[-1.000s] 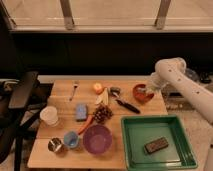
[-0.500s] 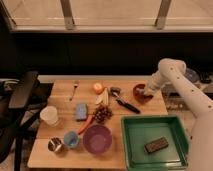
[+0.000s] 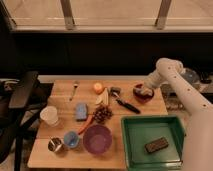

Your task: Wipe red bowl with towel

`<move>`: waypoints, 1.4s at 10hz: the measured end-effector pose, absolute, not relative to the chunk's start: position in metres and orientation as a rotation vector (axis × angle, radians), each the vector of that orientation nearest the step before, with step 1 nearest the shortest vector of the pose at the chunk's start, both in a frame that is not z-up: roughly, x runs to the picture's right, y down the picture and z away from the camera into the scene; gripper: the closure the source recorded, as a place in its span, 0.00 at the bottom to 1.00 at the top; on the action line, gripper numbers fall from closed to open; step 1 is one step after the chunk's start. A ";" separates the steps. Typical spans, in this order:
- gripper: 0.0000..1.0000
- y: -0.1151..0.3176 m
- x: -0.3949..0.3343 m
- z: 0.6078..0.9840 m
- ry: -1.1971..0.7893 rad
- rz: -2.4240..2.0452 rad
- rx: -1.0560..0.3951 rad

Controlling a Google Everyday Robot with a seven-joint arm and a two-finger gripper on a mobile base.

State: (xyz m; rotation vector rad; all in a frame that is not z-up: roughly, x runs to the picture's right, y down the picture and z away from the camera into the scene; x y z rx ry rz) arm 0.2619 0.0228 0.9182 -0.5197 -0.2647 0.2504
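The red bowl [image 3: 141,95] sits at the back right of the wooden table [image 3: 60,102]. My gripper [image 3: 144,90] is near the bowl's rim, at the end of the white arm [image 3: 170,75] that reaches in from the right. A pale towel [image 3: 146,92] shows in the bowl under the gripper. The gripper hides most of the bowl's inside.
A green tray [image 3: 131,141] holding a dark object [image 3: 156,145] lies at the front right. Also on the table: a purple bowl [image 3: 97,139], blue cup [image 3: 71,139], metal cup [image 3: 55,145], white cup [image 3: 49,115], blue sponge [image 3: 81,111], grapes [image 3: 102,114], carrot [image 3: 86,124], orange [image 3: 98,87], banana [image 3: 104,97], black brush [image 3: 125,103], fork [image 3: 74,89]. A black chair [image 3: 22,97] stands left.
The arm has shifted slightly over the red bowl, with the gripper now lower, near its rim. Nothing else on the table has moved.
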 end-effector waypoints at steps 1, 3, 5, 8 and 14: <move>1.00 0.023 0.259 0.917 -0.275 0.242 -0.522; 1.00 0.029 0.252 0.912 -0.245 0.215 -0.546; 1.00 0.041 0.274 0.907 -0.189 0.221 -0.610; 1.00 0.044 0.301 0.906 -0.118 0.241 -0.669; 1.00 0.020 0.300 0.917 -0.226 0.328 -0.596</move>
